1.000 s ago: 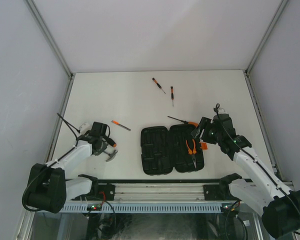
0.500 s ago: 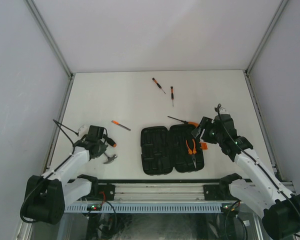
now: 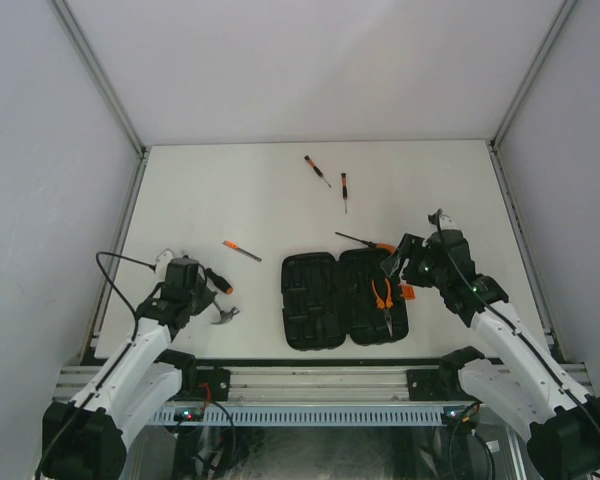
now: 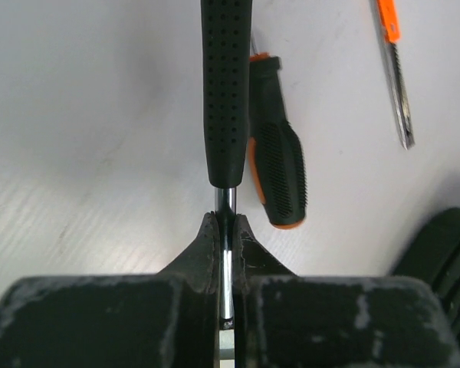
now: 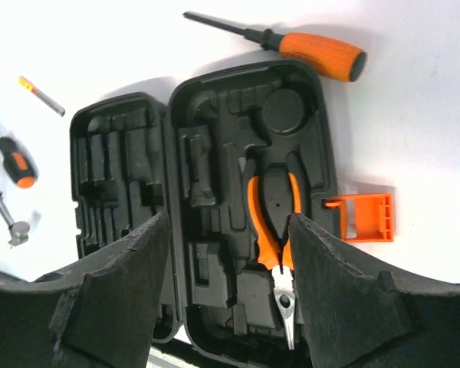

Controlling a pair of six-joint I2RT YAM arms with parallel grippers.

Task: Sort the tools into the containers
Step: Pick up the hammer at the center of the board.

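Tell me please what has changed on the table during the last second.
The left pincer, shut on the hammer by its metal shaft, turned a little, and the hammer's head stayed almost where it was. The right pincer, open above the tool case, the pliers and the loose screwdrivers stayed put.

Left white-shelled slim arm (image 3: 140, 345), matching right white-shelled arm (image 3: 515, 335), chunky black joint housings at shoulders and wrists, thin black cable loop (image 3: 130, 259) off the left wrist, small green light (image 3: 472, 286) on the right forearm, matte-black gripper fingers (image 4: 100, 322) scuffed grey at the edges
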